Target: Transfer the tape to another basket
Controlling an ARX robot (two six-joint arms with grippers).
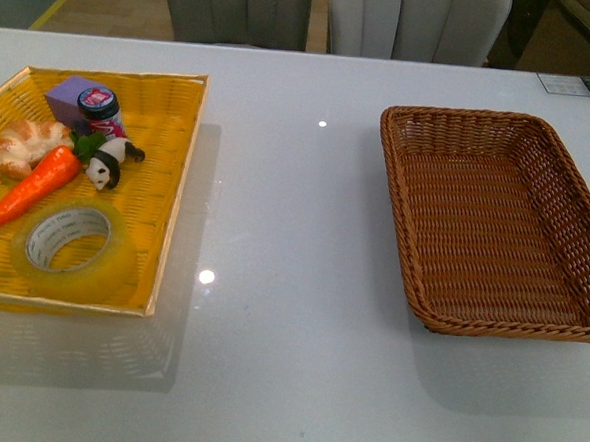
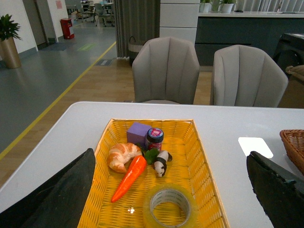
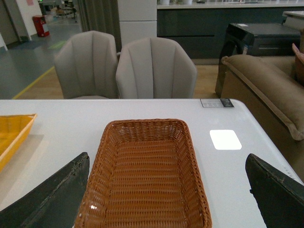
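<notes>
Tape lies ahead of the left fingers, spread wide; right fingers likewise apart.

**Three cameras, one table**

The front view looks steeply down on the table from close: tray at 9 o'clock, basket at 3. Each wrist view sits low and near, facing the chairs: left over the tray, right over the basket. Each overlaps the front view there.

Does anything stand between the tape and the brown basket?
Only the low rim of the shallow yellow woven tray holding the translucent yellowish tape roll; beyond it, bare white table reaches the deep brown wicker basket.
</notes>
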